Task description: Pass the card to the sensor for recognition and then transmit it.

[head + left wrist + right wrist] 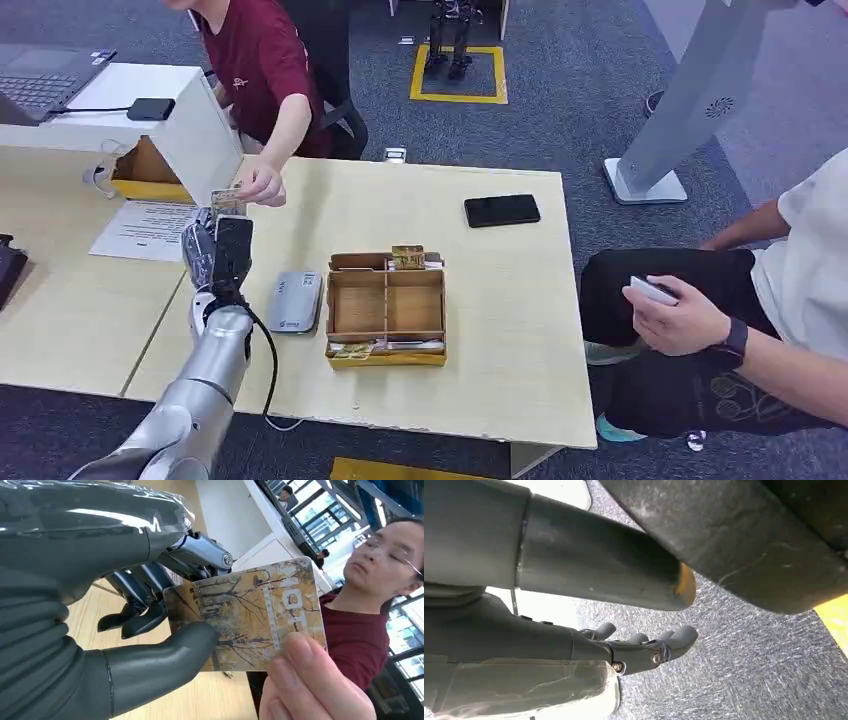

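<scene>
Left of centre in the head view, handing over: left hand (213, 243) pinching card (245, 615), person's hand (260, 185) on its far edge, likely release next; right hand (639, 647) hanging empty, loosely curled.

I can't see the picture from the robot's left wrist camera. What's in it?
The robot's left hand holds a card printed with autumn trees, pinched between its thumb and its dark fingers, while a person's hand grips the card's other end. The person wears a dark red shirt, above a light wooden table.
</scene>
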Controlling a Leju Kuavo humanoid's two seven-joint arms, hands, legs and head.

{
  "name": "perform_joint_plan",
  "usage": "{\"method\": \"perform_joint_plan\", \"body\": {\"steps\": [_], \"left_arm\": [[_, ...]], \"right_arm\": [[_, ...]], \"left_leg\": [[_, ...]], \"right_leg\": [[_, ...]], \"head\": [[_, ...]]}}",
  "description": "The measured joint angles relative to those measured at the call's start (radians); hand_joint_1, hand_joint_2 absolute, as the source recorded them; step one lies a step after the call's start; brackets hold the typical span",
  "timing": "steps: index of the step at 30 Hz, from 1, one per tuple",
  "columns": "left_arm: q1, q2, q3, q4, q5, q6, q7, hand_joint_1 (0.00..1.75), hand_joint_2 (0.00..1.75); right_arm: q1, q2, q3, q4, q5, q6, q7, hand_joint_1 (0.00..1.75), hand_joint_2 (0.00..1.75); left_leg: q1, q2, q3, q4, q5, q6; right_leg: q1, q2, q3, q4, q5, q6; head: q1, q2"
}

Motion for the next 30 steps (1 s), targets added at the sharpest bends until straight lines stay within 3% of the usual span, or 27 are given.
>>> {"method": "perform_joint_plan", "body": {"steps": [6, 7, 10, 11, 14, 15, 16, 18, 20, 22, 26, 30], "left_arm": [[-0.010, 0.000, -0.003, 0.013, -0.009, 0.009, -0.002, 1.75, 1.75], [-0.010, 0.000, -0.004, 0.015, -0.010, 0.009, -0.008, 0.00, 1.75], [-0.011, 0.001, -0.005, 0.020, 0.010, -0.017, -0.016, 0.00, 1.75], [-0.011, 0.002, -0.005, 0.021, 0.021, -0.028, -0.017, 0.00, 0.00], [-0.015, 0.007, -0.005, 0.026, 0.028, -0.063, 0.016, 0.00, 0.00], [-0.015, 0.008, -0.005, 0.028, 0.036, -0.085, 0.023, 0.00, 1.75], [-0.015, 0.008, -0.005, 0.028, 0.047, -0.113, 0.024, 0.00, 1.75], [0.003, 0.006, -0.008, 0.007, 0.100, -0.244, 0.021, 0.00, 1.75], [0.081, -0.003, -0.035, -0.100, 0.179, -0.419, 0.018, 0.00, 1.75], [0.181, -0.009, -0.096, -0.241, 0.225, -0.522, 0.023, 0.00, 1.75], [0.353, -0.002, -0.231, -0.498, 0.231, -0.550, 0.022, 0.00, 1.75], [0.444, 0.024, -0.314, -0.656, 0.212, -0.546, 0.006, 0.00, 1.75]], "right_arm": [[0.000, 0.000, -0.003, 0.000, 0.002, -0.002, -0.004, 0.00, 0.00], [0.000, 0.000, -0.003, 0.000, 0.002, -0.003, -0.004, 0.00, 0.00], [0.000, 0.000, -0.005, 0.000, 0.003, -0.002, -0.005, 0.00, 0.00], [0.000, 0.000, -0.006, 0.000, 0.003, 0.000, -0.004, 0.00, 0.00], [0.000, 0.000, -0.011, 0.000, 0.005, 0.000, -0.002, 0.00, 0.00], [0.000, 0.000, -0.013, 0.000, 0.002, 0.000, -0.001, 0.00, 0.00], [0.001, 0.000, -0.016, 0.000, 0.001, 0.000, 0.001, 0.00, 0.00], [0.002, 0.001, -0.032, 0.000, -0.007, -0.002, 0.011, 0.00, 0.00], [0.004, 0.001, -0.049, 0.000, -0.021, -0.003, 0.022, 0.00, 0.00], [0.009, 0.001, -0.070, 0.000, -0.030, -0.003, 0.028, 0.00, 0.00], [0.018, 0.001, -0.106, 0.000, -0.040, -0.006, 0.035, 0.00, 0.00], [0.020, 0.001, -0.129, 0.000, -0.049, -0.014, 0.031, 0.00, 0.00]], "left_leg": [[0.000, 0.000, 0.000, 0.000, 0.000, 0.000], [0.000, 0.000, 0.000, 0.000, 0.000, 0.000], [0.000, 0.000, 0.000, 0.000, 0.000, 0.000], [0.000, 0.000, 0.000, 0.000, 0.000, 0.000], [0.000, 0.000, 0.000, 0.000, 0.000, 0.000], [0.000, 0.000, 0.000, 0.000, 0.000, 0.000], [0.000, 0.000, 0.000, 0.000, 0.000, 0.000], [0.000, 0.000, 0.000, 0.000, 0.000, 0.000], [-0.001, 0.001, 0.000, 0.000, 0.000, 0.000], [-0.001, 0.001, 0.000, 0.000, -0.001, 0.001], [-0.001, 0.001, -0.003, 0.000, -0.002, 0.002], [-0.001, 0.001, -0.002, 0.000, -0.003, 0.001]], "right_leg": [[0.000, 0.000, 0.000, 0.000, 0.000, 0.000], [0.000, 0.000, 0.000, 0.000, 0.000, 0.000], [0.000, 0.000, 0.000, 0.000, 0.000, 0.000], [0.000, 0.000, 0.000, 0.000, 0.000, 0.000], [0.000, 0.000, 0.000, 0.000, 0.000, 0.000], [0.000, 0.000, 0.000, 0.000, 0.000, 0.000], [0.000, 0.000, 0.000, 0.000, 0.000, 0.000], [0.000, 0.000, 0.000, 0.000, 0.000, 0.000], [0.000, 0.001, 0.000, 0.000, 0.000, 0.000], [0.000, 0.002, 0.000, 0.000, 0.000, 0.000], [-0.001, 0.001, -0.002, -0.001, -0.001, 0.001], [-0.001, 0.000, -0.002, -0.001, -0.001, 0.001]], "head": [[0.000, 0.000], [0.000, 0.000], [0.000, 0.000], [0.000, 0.000], [0.000, 0.000], [0.000, 0.000], [0.000, 0.000], [0.000, 0.000], [0.000, 0.000], [0.000, 0.000], [0.000, 0.000], [-0.001, 0.000]]}}
